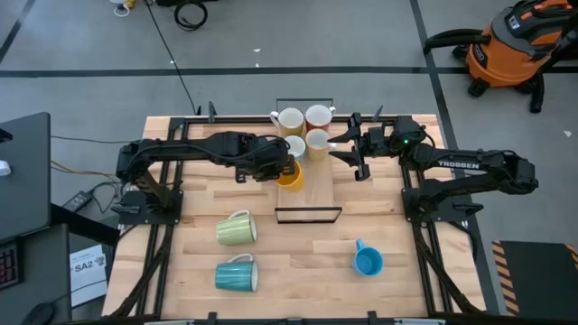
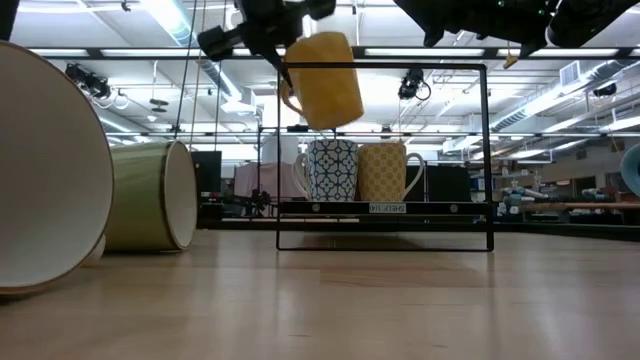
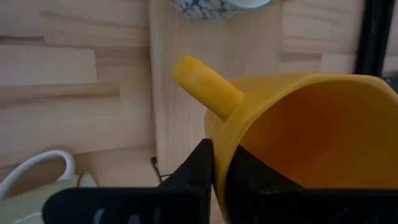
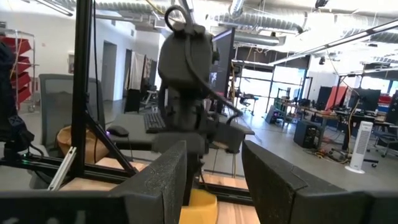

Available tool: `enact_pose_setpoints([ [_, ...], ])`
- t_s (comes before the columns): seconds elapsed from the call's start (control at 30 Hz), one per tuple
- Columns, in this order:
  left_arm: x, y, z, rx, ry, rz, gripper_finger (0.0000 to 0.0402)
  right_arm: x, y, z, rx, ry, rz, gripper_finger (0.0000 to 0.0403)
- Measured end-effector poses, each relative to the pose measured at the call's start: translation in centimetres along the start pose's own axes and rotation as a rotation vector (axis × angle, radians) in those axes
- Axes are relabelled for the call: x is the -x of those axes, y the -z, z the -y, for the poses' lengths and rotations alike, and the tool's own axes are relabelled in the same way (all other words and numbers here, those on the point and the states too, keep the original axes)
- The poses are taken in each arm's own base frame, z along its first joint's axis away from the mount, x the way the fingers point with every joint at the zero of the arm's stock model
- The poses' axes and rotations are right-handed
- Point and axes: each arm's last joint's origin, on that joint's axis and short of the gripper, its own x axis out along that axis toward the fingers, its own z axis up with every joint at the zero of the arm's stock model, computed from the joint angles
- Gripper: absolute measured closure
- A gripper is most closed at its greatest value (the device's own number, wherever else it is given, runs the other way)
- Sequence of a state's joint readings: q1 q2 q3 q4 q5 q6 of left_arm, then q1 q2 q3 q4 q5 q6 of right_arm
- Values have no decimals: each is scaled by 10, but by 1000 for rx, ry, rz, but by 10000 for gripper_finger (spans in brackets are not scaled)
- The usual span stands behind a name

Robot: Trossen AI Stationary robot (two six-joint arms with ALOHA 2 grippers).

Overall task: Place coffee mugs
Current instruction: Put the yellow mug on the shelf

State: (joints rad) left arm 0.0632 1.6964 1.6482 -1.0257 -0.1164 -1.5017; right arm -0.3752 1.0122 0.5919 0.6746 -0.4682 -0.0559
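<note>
My left gripper [image 1: 282,168] is shut on a yellow mug [image 1: 291,175] and holds it in the air over the black wire rack [image 1: 308,215]. In the low view the mug [image 2: 325,80] hangs above a patterned mug [image 2: 332,170] and a tan mug [image 2: 385,172], which stand on the rack's far part. My right gripper [image 1: 348,155] waits open beside the rack's right side, touching nothing. A green mug [image 1: 237,227] and a teal mug [image 1: 237,275] lie on their sides on the table's left part. A blue mug [image 1: 368,261] stands at the near right. My left gripper holds the yellow mug by its wall at the rim [image 3: 222,146], right beside the handle [image 3: 205,87]. One finger [image 3: 252,177] is inside the mug and the other [image 3: 198,168] outside. The fingers slant down from the table's left. The mug hangs lifted clear, slightly tilted.
Several mugs [image 1: 303,130] stand close together on the rack's far end, and the rack's near half is bare board [image 1: 316,190]. The rack's tall wire frame [image 2: 487,150] rises on both sides. Bare tabletop lies between the teal and blue mugs.
</note>
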Motion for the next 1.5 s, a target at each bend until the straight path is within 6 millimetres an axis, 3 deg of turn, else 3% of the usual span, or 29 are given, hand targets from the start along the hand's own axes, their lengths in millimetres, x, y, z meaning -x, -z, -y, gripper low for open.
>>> enact_pose_setpoints([
  [0.9, -90, -31, -4, 34, -217, -27, 366, 0, 3, 0, -12, 2, -25, 242],
  [1.5, -92, -36, -5, 37, -230, 16, 362, 0, 3, 0, -12, 2, -25, 242],
])
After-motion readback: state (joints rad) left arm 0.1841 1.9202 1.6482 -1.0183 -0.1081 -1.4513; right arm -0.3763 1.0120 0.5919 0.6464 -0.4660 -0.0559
